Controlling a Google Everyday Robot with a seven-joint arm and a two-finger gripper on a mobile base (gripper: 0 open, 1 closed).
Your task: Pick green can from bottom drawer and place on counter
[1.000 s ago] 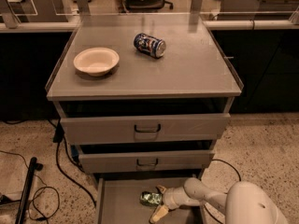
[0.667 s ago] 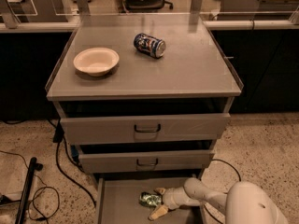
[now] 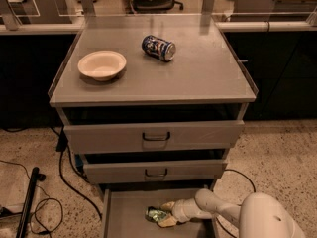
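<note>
Reaching into the bottom drawer (image 3: 128,218) from the right: white arm (image 3: 214,208) runs low across the drawer's right side, tool (image 3: 166,214) at the middle of the drawer floor. Tool fingers (image 3: 168,206) are apart, one tan tip on the far side of the green can (image 3: 155,214) and one on the near side, straddling its right end. Can't tell whether the tips actually press on it. Green can lies on its side on the drawer floor, crumpled and shiny, roughly centred left to right, not lifted. Bottom drawer is pulled out well past the two above it; left wall and bare grey floor visible, front end cut off by the frame edge. Middle drawer (image 3: 154,171) and top drawer (image 3: 154,135) each stick out a little, dark handles centred. Counter (image 3: 203,76) holds two things: a cream bowl (image 3: 101,65) upright at the left, and a blue-and-white can (image 3: 158,48) on its side toward the back, near the middle, well apart from the bowl. Right half and front strip of the counter are bare grey. Robot's rounded white body (image 3: 270,221) fills the lower right corner. On the speckled floor to the left of the cabinet: black cables (image 3: 63,178) and a dark pole (image 3: 27,205) lying at an angle.
</note>
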